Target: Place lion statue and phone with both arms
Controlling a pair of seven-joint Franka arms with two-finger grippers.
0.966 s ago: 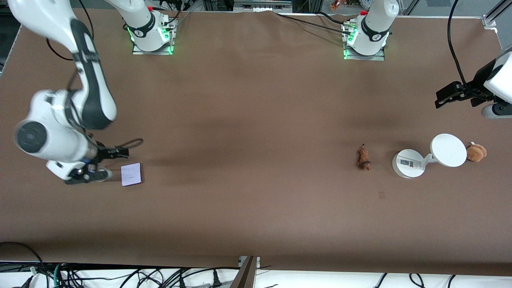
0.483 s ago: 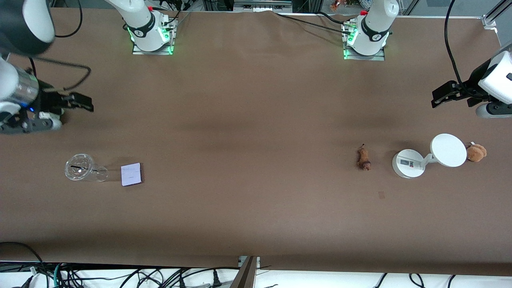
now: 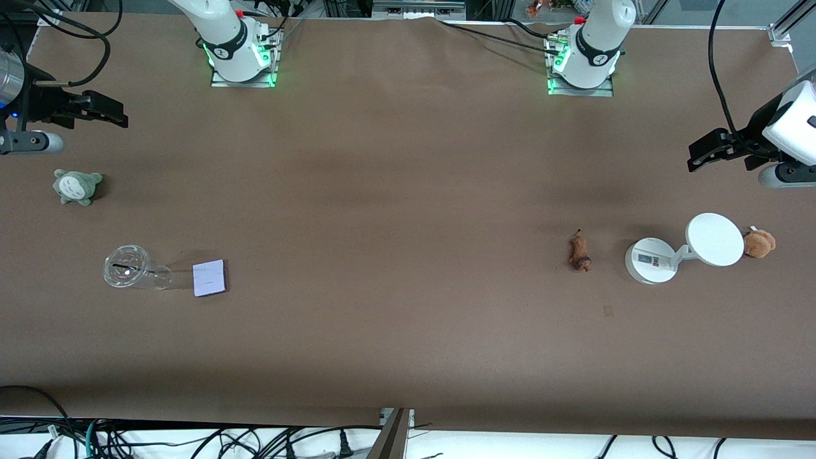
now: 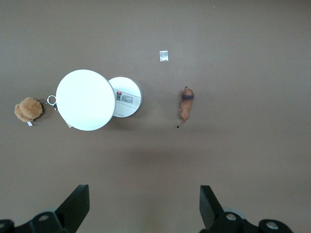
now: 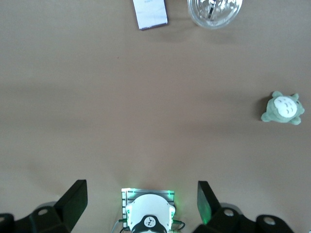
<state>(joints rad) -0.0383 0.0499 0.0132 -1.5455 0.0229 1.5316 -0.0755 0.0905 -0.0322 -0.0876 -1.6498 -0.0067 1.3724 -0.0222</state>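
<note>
The lion statue [image 3: 579,253], small and orange-brown with a dark mane band, lies on the table beside the white stand; the left wrist view shows it too [image 4: 186,103]. The phone [image 3: 210,278], a pale lavender slab, lies flat toward the right arm's end, next to a clear cup, and shows in the right wrist view [image 5: 150,13]. My left gripper [image 3: 704,153] [image 4: 143,199] hangs open and empty over bare table at the left arm's end. High over the table's edge at the right arm's end, my right gripper [image 3: 102,109] [image 5: 142,194] is open, holding nothing.
A white stand [image 3: 653,260] with a round disc [image 3: 714,239] stands beside the lion, with a brown plush [image 3: 759,243] touching the disc. A clear cup [image 3: 131,271] lies by the phone. A grey-green plush [image 3: 76,186] sits farther from the front camera.
The right arm has lifted and swung away from beside the phone to the table's edge, uncovering the clear cup and the grey-green plush. The left arm has barely shifted.
</note>
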